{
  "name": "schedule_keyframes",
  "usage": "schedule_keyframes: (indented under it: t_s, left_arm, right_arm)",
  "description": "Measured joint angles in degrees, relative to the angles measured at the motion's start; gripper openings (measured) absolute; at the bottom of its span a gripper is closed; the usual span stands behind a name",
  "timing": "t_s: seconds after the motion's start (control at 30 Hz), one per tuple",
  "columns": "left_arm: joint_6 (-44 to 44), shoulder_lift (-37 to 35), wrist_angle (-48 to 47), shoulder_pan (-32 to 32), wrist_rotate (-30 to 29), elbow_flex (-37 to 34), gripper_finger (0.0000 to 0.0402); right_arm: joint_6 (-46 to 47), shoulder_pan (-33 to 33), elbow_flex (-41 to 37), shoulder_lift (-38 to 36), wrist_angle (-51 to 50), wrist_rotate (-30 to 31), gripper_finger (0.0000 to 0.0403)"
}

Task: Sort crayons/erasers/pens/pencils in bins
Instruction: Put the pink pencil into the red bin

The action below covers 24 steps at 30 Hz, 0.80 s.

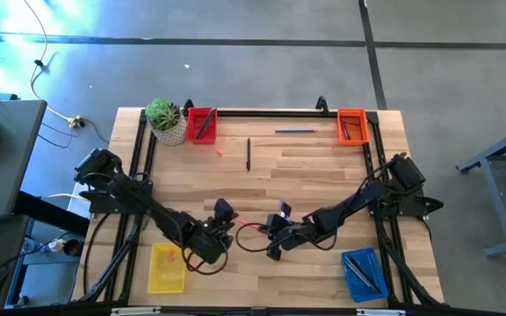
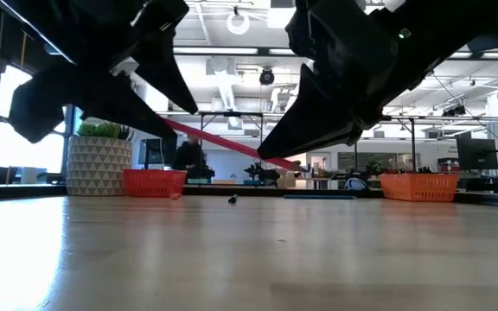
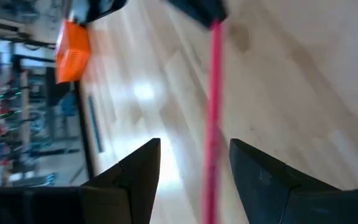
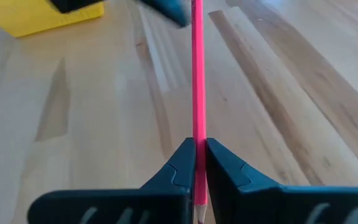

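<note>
Right wrist: right gripper [image 4: 200,163] pinches pink-red stick [image 4: 198,74] (mid-air).

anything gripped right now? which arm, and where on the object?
Right gripper is shut on the long pink stick, pinching it close to one end. The left gripper is open, its fingers on either side of the stick's other end, not closed on it.

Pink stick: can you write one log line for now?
right gripper: shut on pink stick | left gripper: open around stick | phase: handover, midair
</note>
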Motion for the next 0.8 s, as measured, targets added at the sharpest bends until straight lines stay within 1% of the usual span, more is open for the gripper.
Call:
schedule_keyframes:
  t_s: [0.1,0.2,0.3,0.53,0.67,0.73,0.8]
  left_arm:
    - [0.17,0.12,0.36,0.04,-0.8,0.07,0.018]
    - [0.18,0.12,0.04,0.02,-0.47,0.09,0.0166]
    - [0.2,0.12,-1.22,-0.07,-0.22,0.09,0.0139]
    - [0.2,0.12,-2.41,-0.46,0.62,0.09,0.0059]
    - [0.63,0.12,-2.65,-0.61,2.22,0.09,0.0018]
    - [0.61,0.09,-2.66,-0.8,2.32,0.09,0.0009]
    - [0.59,0.09,-2.77,-0.83,2.3,0.09,0.0009]
  right_arm:
    - [0.0,0.42,0.0,0.0,0.2,-0.19,0.0011]
    - [0.0,0.75,0.0,0.0,0.53,-0.18,0.0011]
    - [0.0,0.89,0.0,0.0,0.81,-0.17,0.0011]
    - [0.0,0.89,0.0,0.0,1.2,-0.16,0.0011]
    - [0.0,0.89,0.0,0.0,1.46,-0.21,0.0011]
    - [0.0,0.89,0.0,0.0,1.51,-0.21,0.0011]
    - [0.1,0.89,0.0,0.0,1.6,-0.27,0.0014]
